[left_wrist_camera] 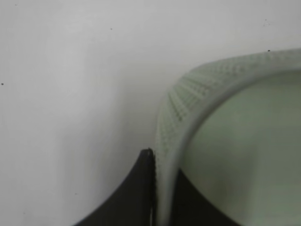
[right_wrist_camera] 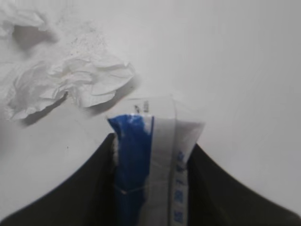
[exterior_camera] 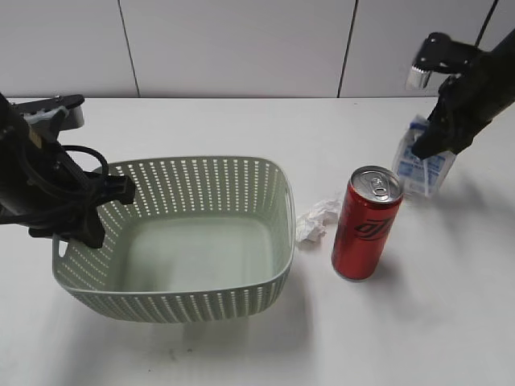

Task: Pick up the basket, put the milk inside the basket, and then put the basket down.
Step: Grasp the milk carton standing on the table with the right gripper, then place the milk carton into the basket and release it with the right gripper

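The pale green basket (exterior_camera: 193, 304) stands left of centre. My left gripper (exterior_camera: 83, 225) is shut on its left rim. The left wrist view shows the rim (left_wrist_camera: 188, 94) pinched between the two black jaws (left_wrist_camera: 163, 188). My right gripper (exterior_camera: 434, 138) is at the back right, shut on the white and blue milk carton (exterior_camera: 420, 167), which hangs tilted and well to the right of the basket. In the right wrist view the carton (right_wrist_camera: 150, 141) sits between the jaws (right_wrist_camera: 151, 179). Whether the basket rests on the table is unclear.
A tall red can (exterior_camera: 366, 225) stands upright between the basket and the milk. A crumpled white tissue (exterior_camera: 315, 219) lies between the can and the basket, and shows in the right wrist view (right_wrist_camera: 70, 84). The white table (exterior_camera: 241, 121) meets a panelled wall behind.
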`<state>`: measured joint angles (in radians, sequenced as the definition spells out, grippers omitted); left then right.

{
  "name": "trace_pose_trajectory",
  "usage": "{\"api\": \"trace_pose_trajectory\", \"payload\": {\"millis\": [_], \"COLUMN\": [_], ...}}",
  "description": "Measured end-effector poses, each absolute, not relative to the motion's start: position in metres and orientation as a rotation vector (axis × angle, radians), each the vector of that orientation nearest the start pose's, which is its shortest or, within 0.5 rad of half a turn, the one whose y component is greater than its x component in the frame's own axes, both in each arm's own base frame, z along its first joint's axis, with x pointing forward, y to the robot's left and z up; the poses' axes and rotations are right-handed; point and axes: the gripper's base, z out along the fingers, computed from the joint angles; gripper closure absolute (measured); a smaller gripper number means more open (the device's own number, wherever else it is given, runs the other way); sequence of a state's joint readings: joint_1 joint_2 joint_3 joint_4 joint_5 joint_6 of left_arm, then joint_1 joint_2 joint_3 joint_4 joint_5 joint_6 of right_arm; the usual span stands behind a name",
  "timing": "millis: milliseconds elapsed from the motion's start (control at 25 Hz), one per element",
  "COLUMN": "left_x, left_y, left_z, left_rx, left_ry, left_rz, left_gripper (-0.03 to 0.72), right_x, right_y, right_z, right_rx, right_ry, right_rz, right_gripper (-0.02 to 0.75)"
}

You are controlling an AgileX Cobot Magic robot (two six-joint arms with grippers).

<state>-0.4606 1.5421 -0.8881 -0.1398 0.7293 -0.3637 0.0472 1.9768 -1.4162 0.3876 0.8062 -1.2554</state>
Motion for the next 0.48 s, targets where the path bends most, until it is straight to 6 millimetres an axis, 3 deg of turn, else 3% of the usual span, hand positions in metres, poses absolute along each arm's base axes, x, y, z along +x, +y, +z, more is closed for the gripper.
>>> {"api": "trace_pose_trajectory", "payload": {"millis": [160, 240, 480], "left_x": [0.246, 0.246, 0.247], "left_y": [-0.131, -0.131, -0.130], "left_z": [0.203, 0.203, 0.203], "left_rx": [0.008, 0.009, 0.027], "left_ry": [2.918, 2.917, 2.911], "left_rz": [-0.305, -0.304, -0.285], "left_gripper": [0.690, 0.690, 0.690], "right_x": [0.397, 0.388, 0.345], "right_y": [0.050, 0.062, 0.132], "right_z": [0.233, 0.256, 0.310], "right_rx": [-1.341, -1.359, -1.487], "right_ry": [2.260, 2.190, 1.959], "right_rz": [0.092, 0.069, 0.090], "right_gripper": [0.442, 0.442, 0.442]}}
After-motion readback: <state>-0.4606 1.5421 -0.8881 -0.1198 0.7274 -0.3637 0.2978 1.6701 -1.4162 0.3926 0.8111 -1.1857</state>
